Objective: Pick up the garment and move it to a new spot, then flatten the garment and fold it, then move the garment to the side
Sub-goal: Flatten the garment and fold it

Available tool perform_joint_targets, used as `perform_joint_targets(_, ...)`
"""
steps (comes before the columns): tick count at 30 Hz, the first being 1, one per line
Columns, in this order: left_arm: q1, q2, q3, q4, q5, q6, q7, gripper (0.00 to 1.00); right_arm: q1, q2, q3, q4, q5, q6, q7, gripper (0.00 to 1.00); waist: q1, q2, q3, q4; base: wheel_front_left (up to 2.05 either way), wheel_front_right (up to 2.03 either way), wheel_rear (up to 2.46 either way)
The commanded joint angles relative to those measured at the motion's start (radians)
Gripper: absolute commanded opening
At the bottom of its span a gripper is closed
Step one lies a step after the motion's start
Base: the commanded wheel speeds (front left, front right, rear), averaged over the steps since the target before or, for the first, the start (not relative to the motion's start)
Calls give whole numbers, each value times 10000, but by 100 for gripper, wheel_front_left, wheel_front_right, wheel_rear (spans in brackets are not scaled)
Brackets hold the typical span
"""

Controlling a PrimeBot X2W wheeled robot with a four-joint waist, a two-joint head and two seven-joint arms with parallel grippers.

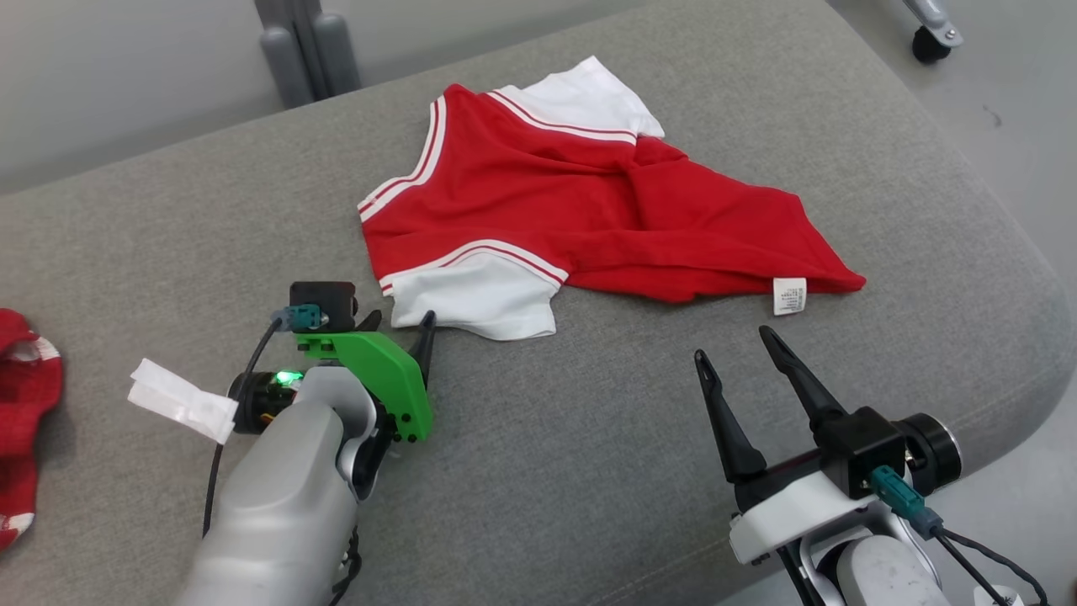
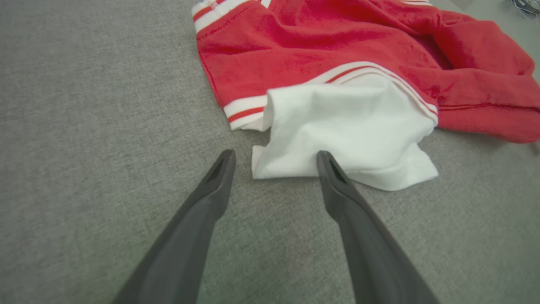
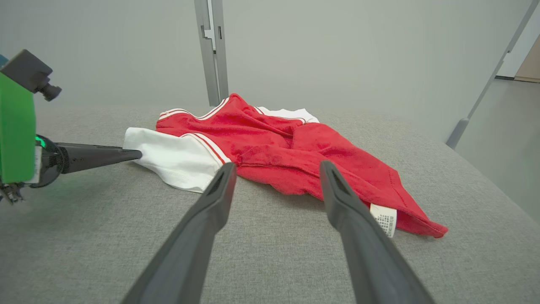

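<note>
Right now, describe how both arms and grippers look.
Left gripper: two long dark tapered fingers, green plate, black camera block with teal plug, lit green lamp, black cable, white tape tag, pale grey forearm. Right gripper: same fingers, white bracket, black block, teal plug, black cable.

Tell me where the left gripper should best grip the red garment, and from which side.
Likely the near white sleeve: its cuff lies loose and slightly lifted on the grey cushion, facing the robot, while the red body is bunched. Come in low from the robot's side; the left gripper, open, has its tips at that cuff.
</note>
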Motion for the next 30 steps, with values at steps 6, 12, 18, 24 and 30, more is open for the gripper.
perform_joint_targets(6,-592,44,-126,533,-604,-28,235,13,-176,-7,-65,-24,70,-7,-58,100,0,-1,520,-296,0,0,0)
perform_joint_targets(12,-352,42,-410,96,-1193,-114,-285,0,-13,-9,-407,-55,90,-7,-65,100,0,-1,381,309,0,0,0)
perform_joint_targets(18,642,39,-973,-1081,-1779,-180,-470,0,169,-13,-548,-69,73,-7,17,100,0,-1,-21,1359,0,0,0)
perform_joint_targets(24,2127,229,-1135,-2483,-2140,-41,-216,0,314,-12,-559,-77,91,-7,102,100,0,-1,-459,2362,0,0,0)
perform_joint_targets(30,3630,612,-1182,-4040,-2468,672,529,0,468,-16,-567,-56,110,-7,193,100,0,-1,-822,2918,0,0,0)
